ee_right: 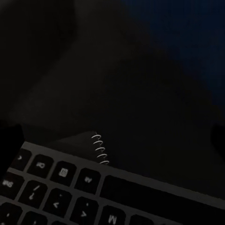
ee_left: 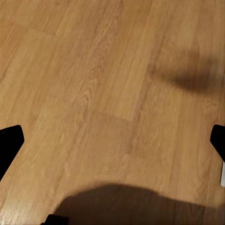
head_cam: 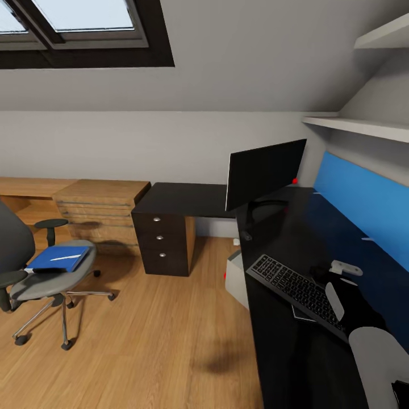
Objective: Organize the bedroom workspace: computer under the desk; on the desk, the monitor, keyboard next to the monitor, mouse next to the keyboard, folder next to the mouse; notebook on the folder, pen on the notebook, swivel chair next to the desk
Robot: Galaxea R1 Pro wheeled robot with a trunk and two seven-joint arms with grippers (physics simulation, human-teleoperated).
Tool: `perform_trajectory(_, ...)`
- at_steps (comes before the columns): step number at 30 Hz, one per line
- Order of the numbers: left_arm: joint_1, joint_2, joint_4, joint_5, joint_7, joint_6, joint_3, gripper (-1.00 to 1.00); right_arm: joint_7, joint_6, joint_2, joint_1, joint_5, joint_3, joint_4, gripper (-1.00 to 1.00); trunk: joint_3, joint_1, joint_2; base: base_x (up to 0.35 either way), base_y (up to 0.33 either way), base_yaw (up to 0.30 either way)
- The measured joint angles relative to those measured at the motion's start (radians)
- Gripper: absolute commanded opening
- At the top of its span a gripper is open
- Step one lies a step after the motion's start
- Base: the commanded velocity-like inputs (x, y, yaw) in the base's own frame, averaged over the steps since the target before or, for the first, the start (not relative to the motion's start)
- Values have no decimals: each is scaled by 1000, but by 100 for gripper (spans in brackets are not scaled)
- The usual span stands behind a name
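The table in front of me is an L-shaped piece with a glossy black top and a dark unit of three drawers, each with one small round knob. One monitor stands upright on it near the inner corner, a wide flat black screen with a red dot at its lower corner. One keyboard lies flat on the near stretch of the top, slim and dark with pale lettering; in my right wrist view its keys sit close below, and a small wire spiral binding peeks out from under its far edge, belonging to something thin tucked beneath.

One computer, a light grey box with a red light, stands on the wooden floor just beside the table's edge, partly under it.

One swivel chair stands well apart from the table, grey-padded with black armrests and a chrome star base. On its seat lies one bright blue folder, and on that one slender white pen.

My right gripper hovers over the table just past the keyboard; I cannot tell whether it is released or clenched. My left gripper hangs above bare floor, its dark fingertips spread wide, holding nothing.
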Motion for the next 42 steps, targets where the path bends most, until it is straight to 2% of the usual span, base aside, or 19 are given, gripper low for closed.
perform_trajectory(8, 0, 1, -7, 3, 2, -1, 0, 100, 2, -1, 0, 1, 5, 0, 0, 100, 0, 0, 0, 0, 0, 0)
perform_trajectory(19, 0, 0, -16, 15, 0, -1, 27, 100, 4, -1, 0, 1, 7, 0, 0, 100, 0, 0, 0, 0, 0, 0)
perform_trajectory(23, 0, -1, -64, 14, -2, 4, 30, 100, 4, -1, -1, 1, 7, 0, 2, 100, 0, 0, 0, 0, 0, 0)
perform_trajectory(27, 0, -2, -165, 13, -3, 36, 33, 100, 4, -1, -1, 1, 8, 0, 4, 100, 0, 0, 0, 0, 0, 0)
perform_trajectory(29, 0, -3, -204, 12, -4, 83, 34, 100, 4, -1, -1, 1, 8, 0, 5, 100, 0, 0, 0, 0, 0, 0)
perform_trajectory(32, 0, -8, -272, 9, -3, 200, 34, 100, 4, -1, -1, 1, 8, 0, 6, 100, 0, 0, 0, 0, 0, 0)
perform_trajectory(35, 0, -19, -366, 8, -3, 338, 33, 100, 4, -2, -1, 1, 8, 0, 9, 100, 0, 0, 0, 0, 0, 0)
perform_trajectory(36, -1, -28, -434, 10, -3, 427, 32, 100, 4, -2, -1, 1, 8, 0, 12, 100, 0, 0, 0, 0, 0, 0)
perform_trajectory(37, 0, -32, -472, 13, -3, 476, 32, 100, 4, -2, -2, 1, 8, 0, 13, 100, 0, 0, 0, 0, 0, 0)
perform_trajectory(39, 0, -38, -550, 24, -2, 565, 32, 100, 4, -2, -2, 1, 8, 0, 16, 100, 0, 0, 0, 0, 0, 0)
perform_trajectory(40, 0, -42, -629, 43, -2, 644, 32, 100, 4, -2, -2, 1, 8, 0, 17, 100, 0, 0, 0, 0, 0, 0)
perform_trajectory(42, 0, -45, -710, 68, -2, 718, 32, 100, 4, -2, -3, 1, 8, 0, 18, 100, 0, 0, 0, 0, 0, 0)
